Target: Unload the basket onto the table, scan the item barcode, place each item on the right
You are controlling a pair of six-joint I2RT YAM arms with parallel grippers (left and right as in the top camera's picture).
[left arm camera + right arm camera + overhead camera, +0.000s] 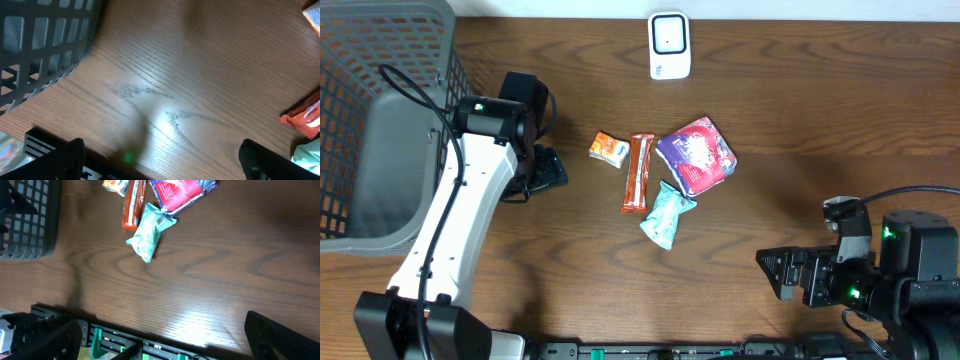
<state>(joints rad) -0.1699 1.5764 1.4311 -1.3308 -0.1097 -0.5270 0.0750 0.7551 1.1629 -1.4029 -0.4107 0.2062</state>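
Four items lie mid-table: a small orange packet (pixel 609 150), a red-orange bar (pixel 638 172), a purple packet (pixel 696 155) and a teal packet (pixel 667 213). The white scanner (pixel 669 45) stands at the far edge. My left gripper (pixel 554 170) is open just left of the items, with nothing between its fingers (pixel 75 156). The left wrist view catches the bar (pixel 305 117) and teal packet (pixel 307 152) at its right edge. My right gripper (pixel 772 272) hangs open and empty near the front right. Its wrist view shows the teal packet (pixel 150 230), with a barcode on its upper end, the bar (pixel 132 205) and the purple packet (pixel 180 192).
A large grey mesh basket (pixel 380 110) fills the left end of the table, close behind my left arm; its wall shows in the left wrist view (pixel 40 45). A rail with green clips (pixel 125 345) runs along the table's front edge.
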